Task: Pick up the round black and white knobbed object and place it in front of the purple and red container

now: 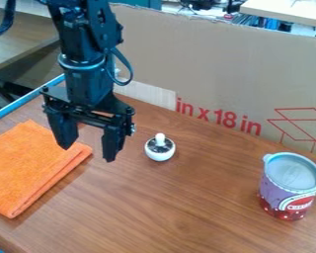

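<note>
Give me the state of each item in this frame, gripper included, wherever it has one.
Gripper: fingers apart, nothing held.
Orange cloth: folded, lying flat.
White round object: upright, knob on top.
Can: upright; whether its top is sealed, cannot tell.
Cardboard: standing on edge behind the table's things.

The black arm comes down from the upper left, its jaws spread and pointing downward.
</note>
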### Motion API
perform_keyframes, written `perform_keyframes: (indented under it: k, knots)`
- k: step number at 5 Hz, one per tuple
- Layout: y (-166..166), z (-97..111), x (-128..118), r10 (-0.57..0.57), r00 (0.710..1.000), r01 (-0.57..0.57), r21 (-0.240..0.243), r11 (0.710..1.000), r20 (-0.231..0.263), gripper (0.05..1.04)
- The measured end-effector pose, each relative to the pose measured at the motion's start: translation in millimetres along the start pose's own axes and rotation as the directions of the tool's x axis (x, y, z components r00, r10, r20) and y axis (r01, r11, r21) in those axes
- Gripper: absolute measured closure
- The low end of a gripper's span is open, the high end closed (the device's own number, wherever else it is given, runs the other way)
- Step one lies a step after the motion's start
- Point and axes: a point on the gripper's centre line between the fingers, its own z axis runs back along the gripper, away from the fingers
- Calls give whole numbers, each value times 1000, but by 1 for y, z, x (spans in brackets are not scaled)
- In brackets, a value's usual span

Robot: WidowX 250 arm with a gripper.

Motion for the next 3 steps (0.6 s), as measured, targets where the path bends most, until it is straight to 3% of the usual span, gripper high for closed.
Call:
perform_keyframes:
  k: [1, 3]
  knots:
    - [0, -4, -1, -2, 1000, 2, 1, 1000, -15, 83]
    - [-21, -4, 43, -60, 997, 65, -90, 994, 50, 83]
